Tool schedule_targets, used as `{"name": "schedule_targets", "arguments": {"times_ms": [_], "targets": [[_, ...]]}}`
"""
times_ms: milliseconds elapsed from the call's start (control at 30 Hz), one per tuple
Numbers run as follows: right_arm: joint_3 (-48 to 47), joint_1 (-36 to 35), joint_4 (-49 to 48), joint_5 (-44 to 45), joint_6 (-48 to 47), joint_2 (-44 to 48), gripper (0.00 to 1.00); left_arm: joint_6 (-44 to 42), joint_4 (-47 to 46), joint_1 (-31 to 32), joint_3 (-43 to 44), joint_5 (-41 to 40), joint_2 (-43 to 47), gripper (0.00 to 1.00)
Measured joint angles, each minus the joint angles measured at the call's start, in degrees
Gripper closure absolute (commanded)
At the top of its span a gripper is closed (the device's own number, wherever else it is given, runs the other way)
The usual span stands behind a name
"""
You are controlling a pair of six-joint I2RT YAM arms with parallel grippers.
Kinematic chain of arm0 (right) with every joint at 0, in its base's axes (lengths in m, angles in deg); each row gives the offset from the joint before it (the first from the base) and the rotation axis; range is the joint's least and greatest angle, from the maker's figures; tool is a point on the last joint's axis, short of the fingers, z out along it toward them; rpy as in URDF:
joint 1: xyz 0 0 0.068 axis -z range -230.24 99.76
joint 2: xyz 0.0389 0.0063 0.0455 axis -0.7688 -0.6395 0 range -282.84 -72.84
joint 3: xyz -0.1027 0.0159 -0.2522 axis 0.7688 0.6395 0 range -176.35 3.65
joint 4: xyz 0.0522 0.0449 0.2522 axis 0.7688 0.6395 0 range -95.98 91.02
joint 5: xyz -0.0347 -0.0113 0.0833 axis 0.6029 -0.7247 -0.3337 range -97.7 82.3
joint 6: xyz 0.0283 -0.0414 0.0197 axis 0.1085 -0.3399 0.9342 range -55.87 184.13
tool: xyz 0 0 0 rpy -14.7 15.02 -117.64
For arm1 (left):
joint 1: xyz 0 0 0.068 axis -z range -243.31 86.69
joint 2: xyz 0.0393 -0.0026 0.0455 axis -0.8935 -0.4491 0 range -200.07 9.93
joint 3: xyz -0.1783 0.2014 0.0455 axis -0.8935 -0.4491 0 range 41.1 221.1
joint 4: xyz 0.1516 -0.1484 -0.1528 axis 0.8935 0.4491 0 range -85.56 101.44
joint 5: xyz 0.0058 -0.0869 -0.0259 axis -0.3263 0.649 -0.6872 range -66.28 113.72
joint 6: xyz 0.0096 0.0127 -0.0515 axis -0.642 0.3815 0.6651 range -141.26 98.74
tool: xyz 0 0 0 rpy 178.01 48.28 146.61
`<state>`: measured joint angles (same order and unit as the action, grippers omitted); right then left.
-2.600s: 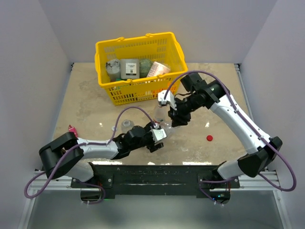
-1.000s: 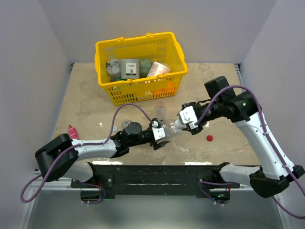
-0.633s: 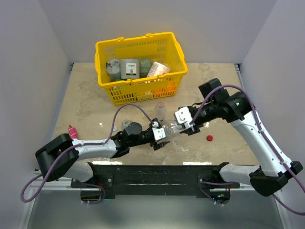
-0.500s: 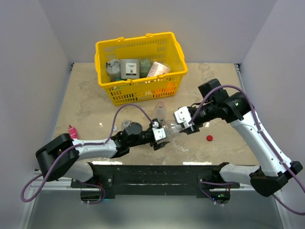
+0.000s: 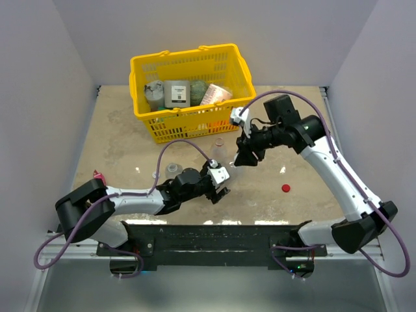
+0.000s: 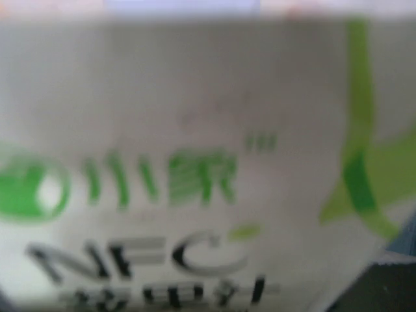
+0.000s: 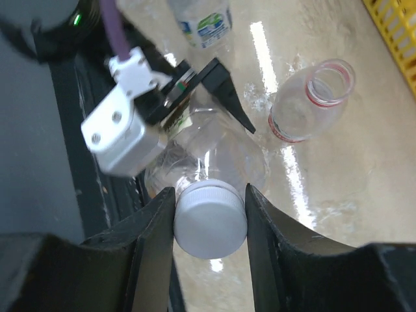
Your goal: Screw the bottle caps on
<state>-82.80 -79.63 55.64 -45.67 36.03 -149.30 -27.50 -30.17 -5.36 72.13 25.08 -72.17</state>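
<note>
My right gripper point(image 5: 242, 158) point(image 7: 209, 201) is shut on a white cap point(image 7: 209, 221) that sits on the neck of the large clear bottle point(image 7: 221, 146) point(image 5: 229, 168). My left gripper point(image 5: 219, 179) holds that bottle's body from the near side; its black fingers point(image 7: 224, 81) straddle it. A blurred white label with green print point(image 6: 195, 175) fills the left wrist view. The slim red-labelled bottle point(image 7: 302, 107) point(image 5: 220, 148) stands open beside them. The short bluish-labelled bottle point(image 7: 205, 19) point(image 5: 172, 170) stands to the left. A red cap point(image 5: 285, 188) lies on the table to the right.
The yellow basket point(image 5: 188, 127) of jars and packets stands behind the bottles; its corner shows in the right wrist view point(image 7: 396, 26). A pink tube point(image 5: 99, 177) lies at the far left. The black base rail point(image 5: 208, 237) runs along the near edge.
My right arm has risen slightly, still gripping the cap end. The bottle has risen slightly with both grippers.
</note>
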Motion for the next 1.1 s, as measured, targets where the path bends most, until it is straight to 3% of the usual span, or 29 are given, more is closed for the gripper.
{"name": "schedule_targets", "arguments": {"times_ms": [33,133,167,200,233,267,600,1100], "targets": [[0.0,0.1,-1.1,0.6,3.4,-0.4,1.0,1.3,0.6,0.3,0.5,-1.1,-0.5,1.0],[-0.7,0.1,-2.8,3.0,11.2,-1.1,1.0,4.1,1.1,0.8,1.4,-2.3,-1.3,0.57],[-1.4,0.2,-2.5,3.6,12.7,-1.3,1.0,5.0,1.0,1.0,1.6,-2.3,-1.3,0.36],[-2.5,0.2,-1.7,4.2,13.4,-1.6,1.0,5.6,0.7,1.1,1.9,-2.2,-1.3,0.28],[-3.8,0.1,-0.9,4.7,13.8,-1.9,1.0,6.1,0.4,1.3,2.1,-2.1,-1.3,0.11],[-5.0,0.0,-0.1,5.2,14.0,-2.0,1.0,6.6,-0.1,1.3,2.3,-1.9,-1.3,0.01],[-11.5,-1.4,12.3,12.2,4.3,-1.7,1.0,6.0,3.4,1.4,3.0,1.9,3.5,0.0],[-20.8,-2.5,22.0,21.6,-0.8,-7.7,1.0,2.1,7.2,0.2,3.5,5.5,5.6,0.01]]}}
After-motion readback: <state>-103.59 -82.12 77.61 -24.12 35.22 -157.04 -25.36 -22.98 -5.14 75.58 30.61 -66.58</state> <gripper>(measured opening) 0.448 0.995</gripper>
